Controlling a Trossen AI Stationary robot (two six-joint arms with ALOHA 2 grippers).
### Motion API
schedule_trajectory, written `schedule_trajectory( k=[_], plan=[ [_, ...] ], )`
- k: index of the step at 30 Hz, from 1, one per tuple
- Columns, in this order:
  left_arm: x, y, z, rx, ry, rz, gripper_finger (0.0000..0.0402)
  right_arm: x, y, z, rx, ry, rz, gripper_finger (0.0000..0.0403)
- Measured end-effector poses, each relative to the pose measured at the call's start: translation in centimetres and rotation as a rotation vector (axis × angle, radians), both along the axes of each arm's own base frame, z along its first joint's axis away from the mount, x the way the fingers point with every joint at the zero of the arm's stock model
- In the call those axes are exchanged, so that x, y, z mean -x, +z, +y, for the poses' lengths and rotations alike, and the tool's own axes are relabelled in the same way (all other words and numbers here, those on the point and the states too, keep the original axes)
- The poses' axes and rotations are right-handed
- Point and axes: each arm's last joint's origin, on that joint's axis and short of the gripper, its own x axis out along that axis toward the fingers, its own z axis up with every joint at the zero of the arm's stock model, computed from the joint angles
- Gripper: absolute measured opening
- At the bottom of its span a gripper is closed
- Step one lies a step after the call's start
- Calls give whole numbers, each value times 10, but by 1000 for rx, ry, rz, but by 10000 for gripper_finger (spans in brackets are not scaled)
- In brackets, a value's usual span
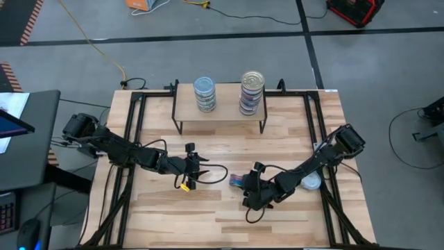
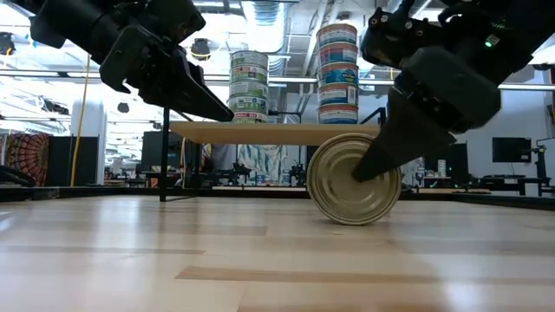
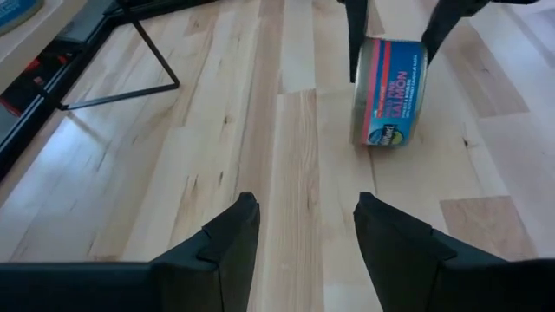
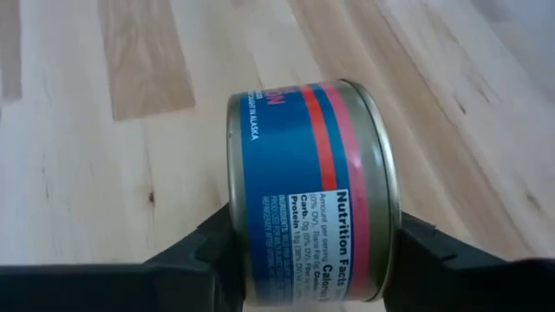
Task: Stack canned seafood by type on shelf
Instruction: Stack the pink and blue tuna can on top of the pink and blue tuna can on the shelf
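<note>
One tin of canned seafood (image 4: 312,199), with a blue and red label, stands on its curved side on the table between the arms (image 1: 237,182). My right gripper (image 1: 243,186) is shut on it. My left gripper (image 1: 198,169) hovers open and empty a little to the tin's left, above the table (image 3: 303,225). The shelf (image 1: 222,114) stands at the far middle. It carries two stacks of tins, a bluish-topped one (image 1: 205,94) and a taller gold-topped one (image 1: 252,92). My right gripper pinches the tin by its two flat ends (image 4: 388,234), one finger (image 3: 351,35) on each. The fingers slant down from the table's right side. The tin stands on edge, its curved side (image 2: 351,221) on the tabletop and a flat end (image 2: 338,178) facing the near edge.
Another tin (image 1: 312,182) lies flat on the table under my right arm. The shelf's black legs (image 3: 165,69) stand beyond my left gripper. Black frame rails (image 1: 132,139) run along the table's left and right sides.
</note>
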Motion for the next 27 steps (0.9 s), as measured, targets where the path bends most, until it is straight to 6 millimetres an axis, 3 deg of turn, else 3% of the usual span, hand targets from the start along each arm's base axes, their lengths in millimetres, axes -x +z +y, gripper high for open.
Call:
schedule_trajectory(
  k=[2,5,12,18,22,27],
  plan=[
    [0,1,0,2,0,-8,183,2,8,-2,52,51,29,213],
    [-4,4,-1,2,-10,-61,183,2,39,-6,104,84,20,213],
    [-11,6,-5,-7,-72,-140,183,27,141,-38,367,26,-28,215],
    [-11,10,-11,-42,-327,-151,183,55,224,-82,609,-19,-96,219],
    [-10,6,-9,-71,-339,-132,183,66,258,-110,771,-8,-78,215],
    [-13,11,2,-91,-267,-170,183,68,276,-141,940,-49,3,226]
  ],
)
